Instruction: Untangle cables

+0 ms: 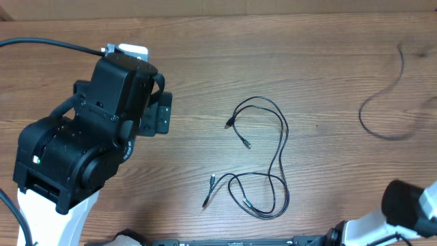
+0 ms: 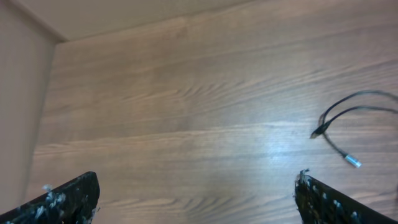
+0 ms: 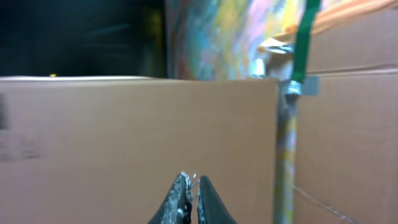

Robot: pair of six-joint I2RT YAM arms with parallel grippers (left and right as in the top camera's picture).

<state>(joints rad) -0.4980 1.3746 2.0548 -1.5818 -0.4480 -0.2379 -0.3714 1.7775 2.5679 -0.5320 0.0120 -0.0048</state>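
Hovering above the left half of the wooden table (image 1: 205, 55), the left gripper (image 2: 198, 190) has its two fingers spread as wide as they go, with nothing between them but bare wood. That reads as a stance made ready for a pick, not a grip. The cables (image 1: 276, 166) lie flat in the middle of the table, to the right of this arm and well apart from it. They form one tall loose loop whose strands run side by side down its right side and cross near the bottom, where a smaller loop closes around them. Two free ends point left near the top of the tangle, and in the left wrist view they sit at the right edge: a dark plug (image 2: 317, 132) and, just below it, a silver-tipped plug (image 2: 353, 162). Those ends look like the easiest place to take hold, since they lie clear of the crossings, so the open jaws are probably meant to travel right and come down over one of them. Two more ends lie at the lower left of the tangle. A separate cord (image 1: 372, 131) curves alone near the far right edge, apparently already free of the rest. The right arm (image 1: 410, 205) is moving at the bottom right corner, and its right gripper (image 3: 192, 186) is pinched fully closed on nothing, aimed at a cardboard box (image 3: 124, 137) away from the work, likely to keep it out of the way.
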